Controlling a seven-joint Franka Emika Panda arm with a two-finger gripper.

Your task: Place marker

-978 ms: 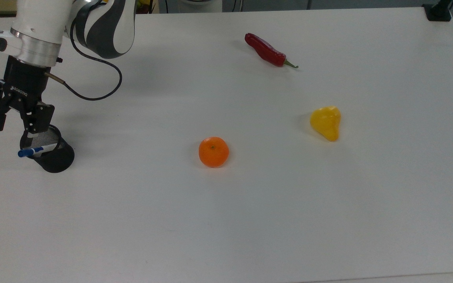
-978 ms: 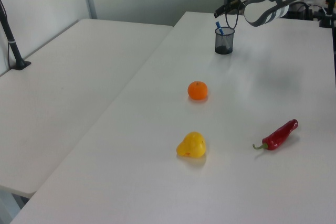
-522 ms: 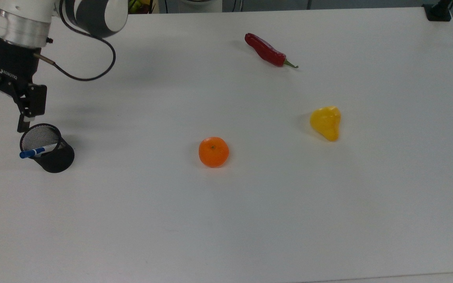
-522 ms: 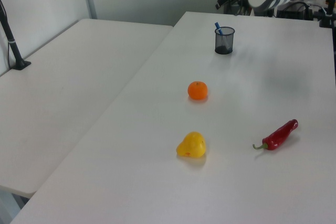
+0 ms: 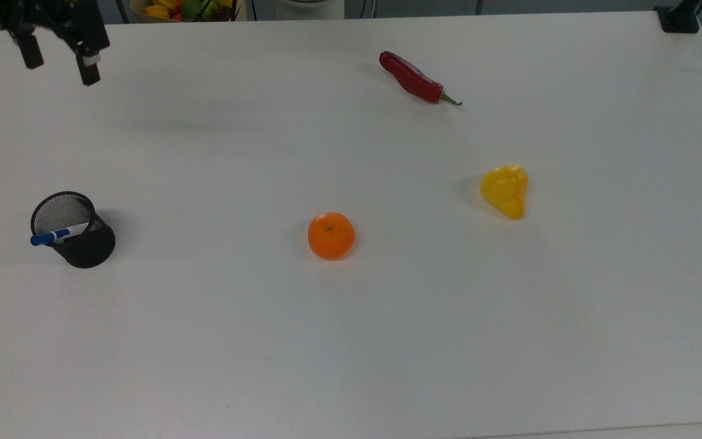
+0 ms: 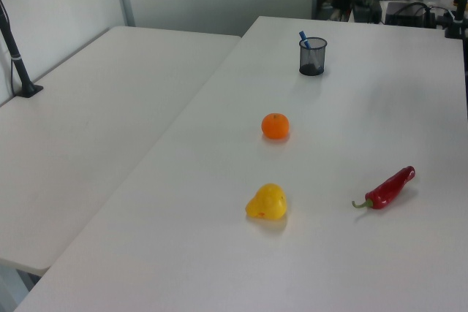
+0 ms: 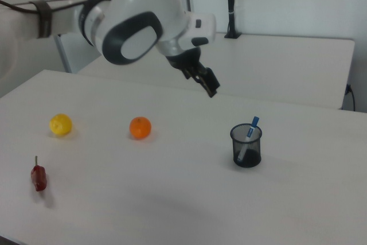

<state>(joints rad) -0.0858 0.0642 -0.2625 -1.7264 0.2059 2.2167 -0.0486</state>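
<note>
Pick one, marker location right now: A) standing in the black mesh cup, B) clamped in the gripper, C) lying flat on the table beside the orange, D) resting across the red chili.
A: the marker leans inside the black mesh cup with its blue cap poking over the rim, while the gripper hangs open and empty, well away from the cup at the top view's upper left.

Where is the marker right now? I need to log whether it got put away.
The marker stands tilted inside the black mesh cup at the top view's left, blue cap sticking out over the rim, well left of the orange.
</note>
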